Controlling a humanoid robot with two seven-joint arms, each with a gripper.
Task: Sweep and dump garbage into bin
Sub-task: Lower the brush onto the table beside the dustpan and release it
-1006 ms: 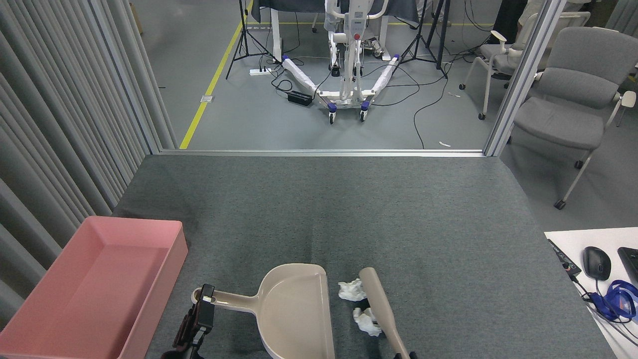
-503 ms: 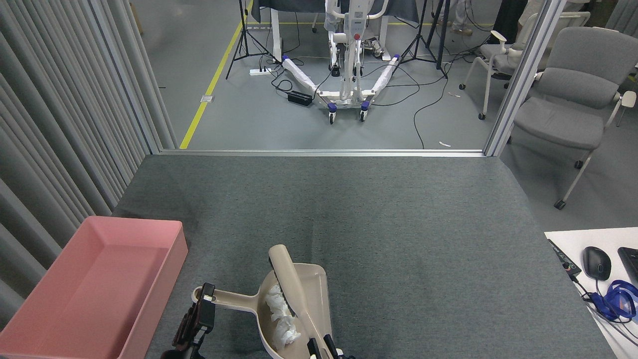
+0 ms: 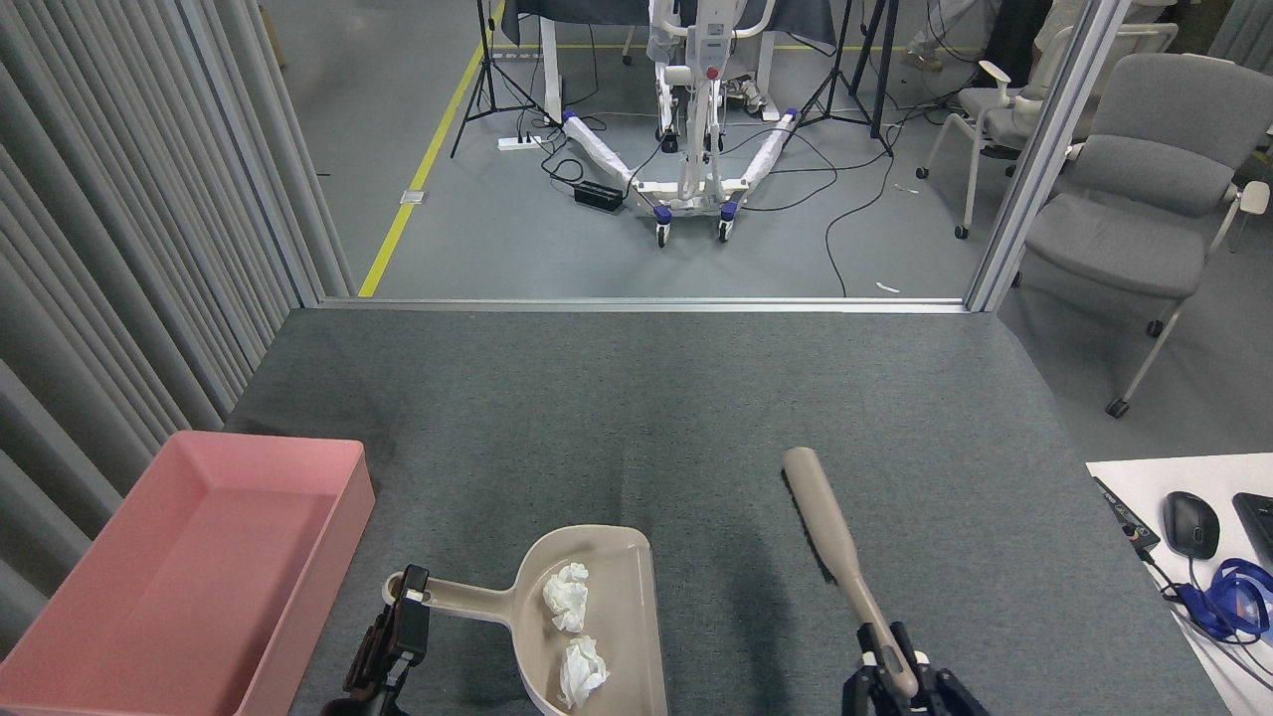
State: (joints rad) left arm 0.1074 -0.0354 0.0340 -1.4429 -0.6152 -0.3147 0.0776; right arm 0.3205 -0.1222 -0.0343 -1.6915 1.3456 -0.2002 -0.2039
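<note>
Two crumpled white wads (image 3: 574,636) lie in the dustpan (image 3: 607,622), whose handle is seemingly gripped by the left gripper (image 3: 403,622); the brush (image 3: 833,547) is clamped by the right gripper (image 3: 900,676). The pink bin (image 3: 249,452) sits at the mat's left edge.

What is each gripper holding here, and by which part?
The left gripper holds the dustpan by the end of its handle. The right gripper holds the brush by its handle end.

Place: robotics lab or test bay
Evidence: tripods (image 3: 486,70), floor cables (image 3: 855,204), wheeled white rig (image 3: 691,129), yellow floor tape (image 3: 423,164), office chairs (image 3: 1144,199), partition curtain (image 3: 119,219)
</note>
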